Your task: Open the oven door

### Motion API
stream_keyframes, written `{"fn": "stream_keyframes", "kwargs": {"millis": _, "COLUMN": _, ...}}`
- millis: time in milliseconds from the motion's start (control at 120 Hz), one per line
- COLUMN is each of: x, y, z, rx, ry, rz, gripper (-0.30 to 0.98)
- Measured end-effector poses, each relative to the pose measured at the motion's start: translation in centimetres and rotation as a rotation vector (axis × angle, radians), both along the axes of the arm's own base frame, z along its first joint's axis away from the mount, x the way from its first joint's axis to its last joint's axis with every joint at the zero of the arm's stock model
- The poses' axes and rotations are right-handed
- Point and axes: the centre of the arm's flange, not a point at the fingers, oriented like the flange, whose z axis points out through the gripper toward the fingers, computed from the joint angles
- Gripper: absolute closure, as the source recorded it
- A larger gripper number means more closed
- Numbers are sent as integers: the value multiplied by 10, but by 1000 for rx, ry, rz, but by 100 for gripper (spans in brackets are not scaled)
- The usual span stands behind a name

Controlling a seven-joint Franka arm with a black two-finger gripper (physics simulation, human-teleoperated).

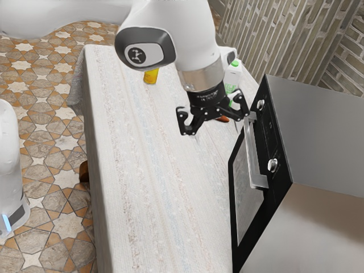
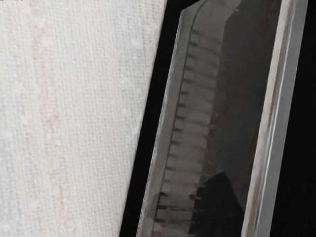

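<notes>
"Black two-finger gripper (image 1: 216, 128)?"

"Spread open, near the silver bar handle (image 1: 254, 153) on the black-framed glass oven door (image 1: 248, 196), beside the cloth-covered surface (image 1: 153, 170). Misaligned closing could make it slip."

The exterior view's top edge sliced off part of the arm (image 1: 196, 34), and its bottom edge cut through the table (image 1: 153, 170) and the oven (image 1: 324, 114)! Over at the exterior view's left edge, a white machine (image 1: 7, 148) was cropped too. The arm covered part of a yellow object (image 1: 150, 78); the end effector (image 1: 216, 126) partly hid a carton (image 1: 232, 75) and a reddish-brown thing (image 1: 223, 119), and its lettering was too tiny to read. In the wrist view, both ends of the handle (image 2: 276, 118) ran out of frame!
</notes>
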Motion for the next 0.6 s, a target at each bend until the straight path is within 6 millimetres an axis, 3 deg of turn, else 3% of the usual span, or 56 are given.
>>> {"fn": "stream_keyframes", "kwargs": {"millis": 233, "x": 7, "y": 5, "z": -1, "rx": 16, "ry": -24, "rz": -31, "gripper": 0}}
{"fn": "stream_keyframes", "kwargs": {"millis": 417, "x": 35, "y": 33, "z": -11, "rx": 26, "ry": -7, "rz": -21, "gripper": 0}}
{"fn": "stream_keyframes", "kwargs": {"millis": 600, "x": 51, "y": 39, "z": -16, "rx": 33, "ry": -3, "rz": -61, "gripper": 0}}
